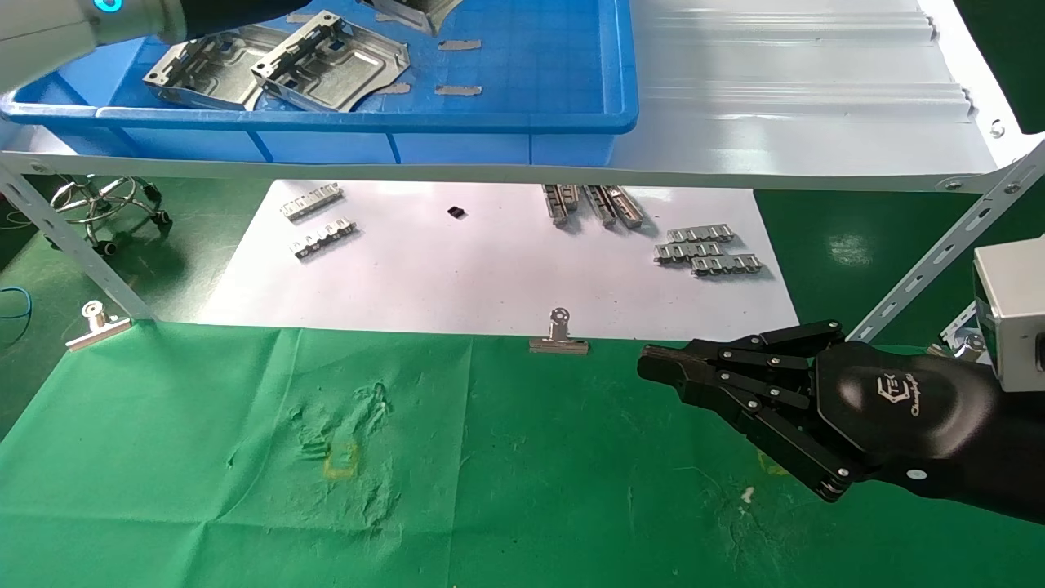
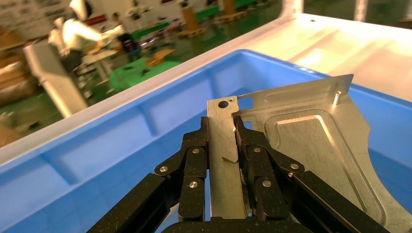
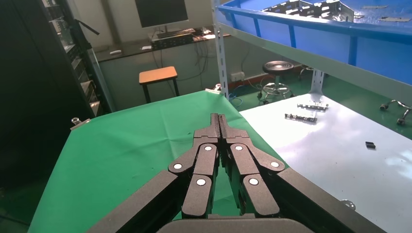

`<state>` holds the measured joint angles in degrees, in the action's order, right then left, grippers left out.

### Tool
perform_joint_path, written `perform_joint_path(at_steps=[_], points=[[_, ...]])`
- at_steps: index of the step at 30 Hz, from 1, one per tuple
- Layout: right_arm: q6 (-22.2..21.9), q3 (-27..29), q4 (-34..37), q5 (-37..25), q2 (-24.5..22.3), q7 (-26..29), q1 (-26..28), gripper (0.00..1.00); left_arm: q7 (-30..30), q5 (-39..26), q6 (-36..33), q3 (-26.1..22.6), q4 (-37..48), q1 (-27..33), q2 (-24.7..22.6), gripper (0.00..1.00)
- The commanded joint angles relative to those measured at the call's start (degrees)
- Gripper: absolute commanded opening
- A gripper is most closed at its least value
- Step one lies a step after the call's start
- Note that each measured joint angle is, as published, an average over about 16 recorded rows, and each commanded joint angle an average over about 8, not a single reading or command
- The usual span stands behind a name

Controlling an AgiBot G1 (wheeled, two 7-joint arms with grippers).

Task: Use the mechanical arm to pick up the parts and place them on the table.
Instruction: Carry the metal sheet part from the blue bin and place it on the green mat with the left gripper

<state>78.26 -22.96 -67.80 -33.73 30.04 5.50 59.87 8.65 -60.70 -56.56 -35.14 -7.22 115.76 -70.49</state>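
My left gripper (image 2: 221, 121) is shut on the bracket edge of a silver sheet-metal part (image 2: 301, 141), holding it above the floor of the blue bin (image 2: 121, 145). In the head view that arm (image 1: 49, 24) reaches in at the top left, and only a corner of the held part (image 1: 420, 15) shows at the top edge. Two more parts (image 1: 212, 69) (image 1: 331, 61) lie overlapping in the bin's left half. My right gripper (image 1: 653, 363) is shut and holds nothing, hovering high over the right side of the green table (image 1: 522, 474).
The blue bin (image 1: 531, 114) stands on a white metal shelf (image 1: 800, 98) above the table's far side. Below it a white sheet (image 1: 490, 278) carries linked metal strips (image 1: 706, 249). Binder clips (image 1: 559, 335) (image 1: 98, 322) pin the cloth. A slanted shelf brace (image 1: 939, 253) rises near my right gripper.
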Motion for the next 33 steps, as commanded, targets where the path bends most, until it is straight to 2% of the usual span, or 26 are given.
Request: perform_joint_path(at_steps=[1,18,24,33], points=[[0.00,0.00,0.00,0.00,0.00,0.00,0.00,0.00,1.66,0.65,-3.73,0.41,-0.02,0.12,1.58,0.00],[0.00,0.00,0.00,0.00,0.00,0.00,0.00,0.00,14.58,4.00,-32.06,2.17,-0.02,-0.77,12.96,0.00],[0.00,0.00,0.00,0.00,0.00,0.00,0.00,0.00,17.71,4.20,-34.93,1.05,-3.72,-2.52,15.74,0.00],[0.00,0.00,0.00,0.00,0.00,0.00,0.00,0.00,19.29,8.32,-35.29,-2.69,-14.97,-7.76,20.62,0.00]])
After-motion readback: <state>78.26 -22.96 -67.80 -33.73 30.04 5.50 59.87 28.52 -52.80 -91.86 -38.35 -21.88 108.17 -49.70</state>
